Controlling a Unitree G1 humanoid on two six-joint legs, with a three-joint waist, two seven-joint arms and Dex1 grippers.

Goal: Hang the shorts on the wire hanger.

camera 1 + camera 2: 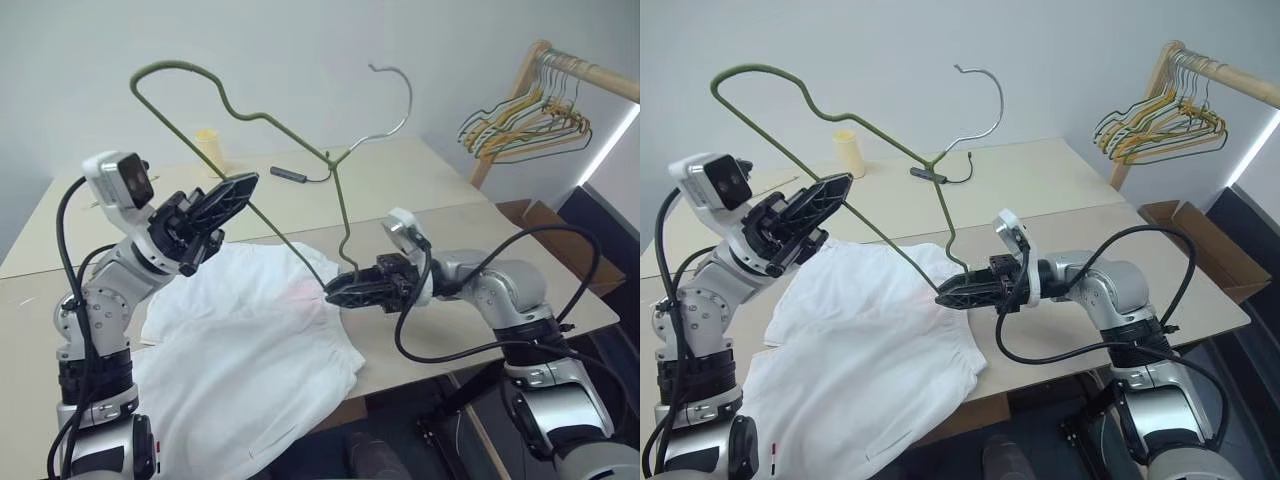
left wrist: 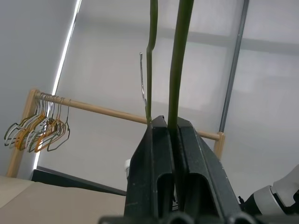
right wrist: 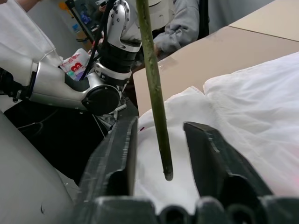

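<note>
Olive wire hanger (image 1: pixel 250 115) is clamped in my left fingers (image 1: pixel 222 201); right fingers (image 3: pixel 208 154), apart, should pinch its loose end squarely above the shorts (image 1: pixel 240 350).

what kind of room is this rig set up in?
Looks like an indoor lab or test room, not a home: plain tan tables pushed together, a wooden rail with a bunch of hangers, bare pale walls, and a seated person.

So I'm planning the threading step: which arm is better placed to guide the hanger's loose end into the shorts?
The right. Its gripper sits at the wire hanger's free end, just above the shorts, fingers either side of the wire. The left gripper is shut on the hanger higher up, holding it.
</note>
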